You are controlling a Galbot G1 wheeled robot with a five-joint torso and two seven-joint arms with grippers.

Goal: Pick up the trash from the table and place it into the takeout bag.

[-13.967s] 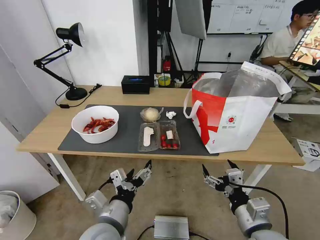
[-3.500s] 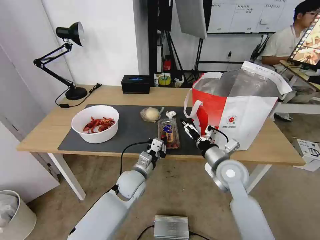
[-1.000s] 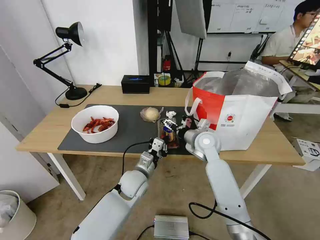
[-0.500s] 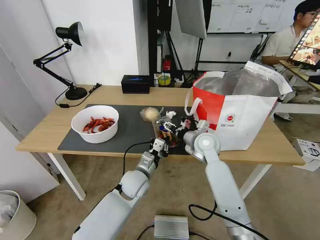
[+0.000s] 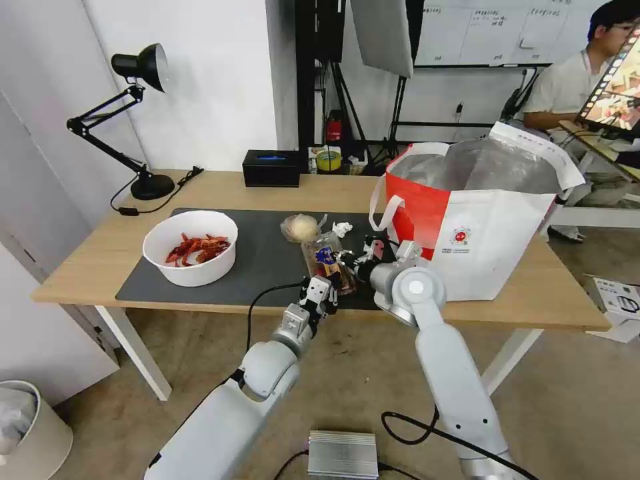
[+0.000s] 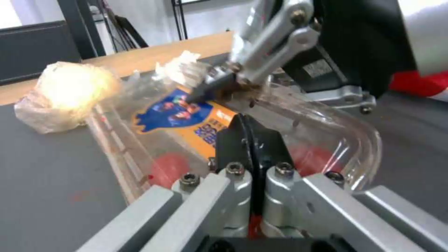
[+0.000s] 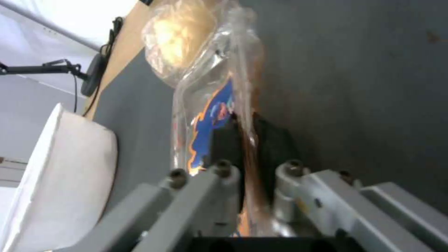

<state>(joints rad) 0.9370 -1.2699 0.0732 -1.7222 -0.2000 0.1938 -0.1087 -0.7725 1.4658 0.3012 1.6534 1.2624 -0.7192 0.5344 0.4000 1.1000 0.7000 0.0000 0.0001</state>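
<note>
The clear clamshell box with a blue label and red bits is tilted up off the dark mat, and my right gripper is shut on its edge. My left gripper is shut, with nothing seen between its fingers, at the lid over the box's near part. The white bowl of crayfish shells stands at the mat's left. The bag with the beige lump and the tissue lie behind the box. The takeout bag stands open on the right of the table.
A black rectangular box sits at the table's back edge and a black desk lamp stands at the back left. The takeout bag's white handle hangs close to my right wrist.
My right gripper has tipped the clamshell box up from lying flat on the mat and drawn it slightly left. The left gripper has moved in past the table's front edge.
</note>
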